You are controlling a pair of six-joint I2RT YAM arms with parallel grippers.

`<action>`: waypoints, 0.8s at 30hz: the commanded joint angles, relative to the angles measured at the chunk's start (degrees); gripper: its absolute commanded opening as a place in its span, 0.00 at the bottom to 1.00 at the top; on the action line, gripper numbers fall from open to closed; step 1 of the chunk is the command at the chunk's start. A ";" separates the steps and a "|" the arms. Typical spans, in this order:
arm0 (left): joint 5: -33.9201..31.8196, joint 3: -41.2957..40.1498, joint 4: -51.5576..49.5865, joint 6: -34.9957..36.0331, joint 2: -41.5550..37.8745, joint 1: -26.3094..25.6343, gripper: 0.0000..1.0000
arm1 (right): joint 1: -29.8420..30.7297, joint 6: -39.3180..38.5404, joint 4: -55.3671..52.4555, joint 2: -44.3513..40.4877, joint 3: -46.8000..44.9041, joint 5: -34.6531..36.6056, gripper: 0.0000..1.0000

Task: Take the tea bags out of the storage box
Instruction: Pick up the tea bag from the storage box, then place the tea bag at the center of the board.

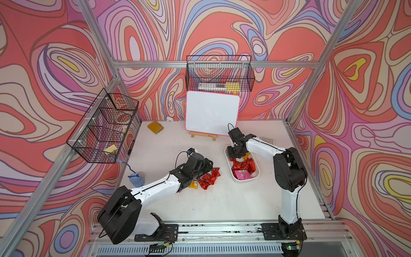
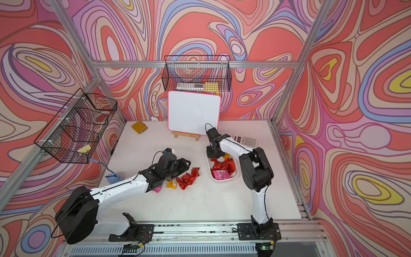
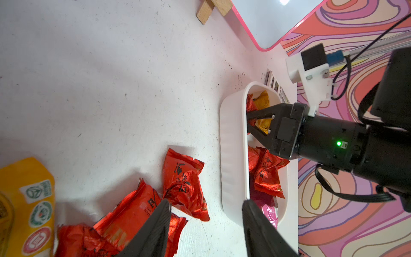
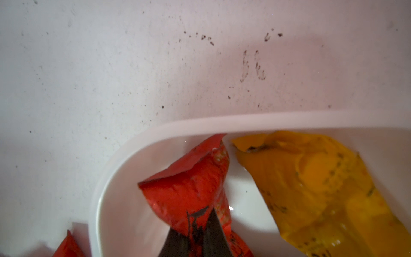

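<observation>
This is a robotics lab test cell. A silver aluminium extrusion frame (image 1: 155,64), hung with swirl-printed wall panels (image 1: 367,89), encloses a scuffed white tabletop (image 1: 222,200). The white-and-black left robot arm (image 1: 155,187) and right robot arm (image 1: 287,200) are bolted to a slotted metal rail (image 1: 222,225), beside a bare circuit board (image 1: 289,247) and loose wiring.

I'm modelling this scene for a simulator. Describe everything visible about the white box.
The box is a shallow, lidless white oblong tub with rounded corners, plastic by its look, its outer wall faintly ribbed. It sits flat on the table, in front of the calculator. Inside lie red tea bags, a pink one at the near end and an orange one at the far end. The right gripper reaches into the far end, shut on a red tea bag.
</observation>
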 commanded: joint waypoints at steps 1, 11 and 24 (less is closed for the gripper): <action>-1.55 0.17 -1.43 -0.02 -1.57 0.48 0.55 | -0.23 -0.40 -1.64 -5.08 -1.72 0.67 0.10; -9.03 -2.91 -7.77 -5.47 -5.95 1.93 0.54 | 3.41 1.75 -1.91 -17.08 -2.84 -0.80 0.10; -14.24 -6.00 -13.36 -9.43 -11.95 3.08 0.53 | 14.94 16.86 2.40 -3.68 4.70 -7.22 0.10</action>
